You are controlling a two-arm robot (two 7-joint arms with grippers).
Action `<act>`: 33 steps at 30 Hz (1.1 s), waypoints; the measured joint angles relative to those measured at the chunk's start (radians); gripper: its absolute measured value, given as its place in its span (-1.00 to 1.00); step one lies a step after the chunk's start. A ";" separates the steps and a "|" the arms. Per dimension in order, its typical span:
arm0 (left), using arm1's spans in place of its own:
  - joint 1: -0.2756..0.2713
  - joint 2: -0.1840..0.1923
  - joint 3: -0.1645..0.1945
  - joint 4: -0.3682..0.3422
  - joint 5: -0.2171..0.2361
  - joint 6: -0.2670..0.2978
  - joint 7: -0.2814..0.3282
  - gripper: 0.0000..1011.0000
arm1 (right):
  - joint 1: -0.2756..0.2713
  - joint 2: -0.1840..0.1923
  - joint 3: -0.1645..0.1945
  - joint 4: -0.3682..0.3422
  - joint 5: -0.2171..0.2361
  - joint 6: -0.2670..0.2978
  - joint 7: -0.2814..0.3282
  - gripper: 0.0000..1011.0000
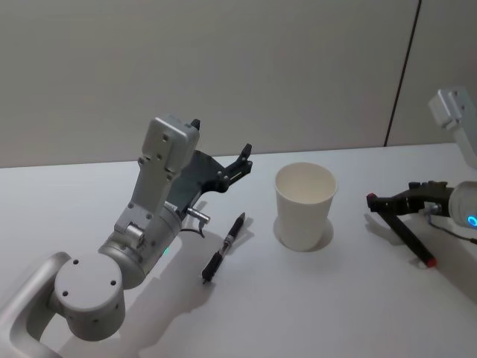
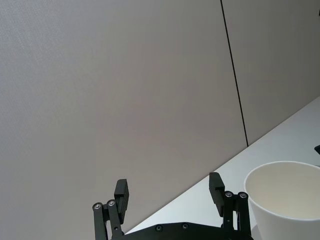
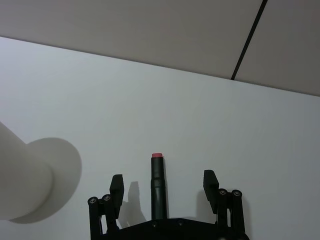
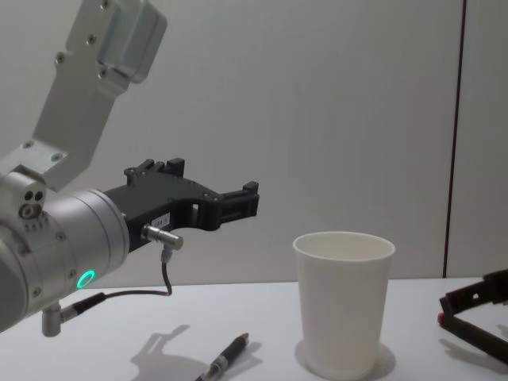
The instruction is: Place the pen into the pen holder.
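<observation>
A black pen (image 1: 225, 248) lies flat on the white table, left of the pen holder, a white paper cup (image 1: 304, 205) that stands upright. My left gripper (image 1: 221, 142) hangs open and holds nothing, above the table just behind the pen, pointing toward the cup (image 2: 285, 200). In the chest view it sits higher than the cup's rim (image 4: 344, 238), with the pen (image 4: 226, 359) below it. My right gripper (image 1: 384, 203) is low at the cup's right, open. A second black pen with a red end (image 3: 157, 180) lies on the table between its spread fingers, untouched.
The white table (image 1: 313, 313) runs back to a plain grey wall. My left arm's large grey joints (image 1: 89, 294) take up the front left corner. The right arm's white link (image 1: 458, 112) stands at the right edge.
</observation>
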 joint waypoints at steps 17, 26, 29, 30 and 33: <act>0.000 0.000 0.000 0.000 0.000 0.000 0.000 0.98 | -0.012 -0.018 -0.009 0.031 0.013 -0.023 -0.025 0.98; 0.000 0.000 0.000 0.000 0.000 0.000 0.000 0.98 | -0.017 -0.023 -0.011 0.045 0.019 -0.039 -0.036 0.98; 0.000 0.000 0.000 0.000 0.000 0.000 0.000 0.98 | -0.017 -0.024 -0.011 0.048 0.020 -0.042 -0.037 0.98; 0.000 0.000 0.000 0.000 0.000 0.000 0.000 0.98 | -0.017 -0.025 -0.011 0.050 0.021 -0.044 -0.038 0.98; 0.000 0.000 0.000 0.000 0.000 0.000 0.000 0.98 | -0.017 -0.025 -0.011 0.054 0.022 -0.046 -0.039 0.98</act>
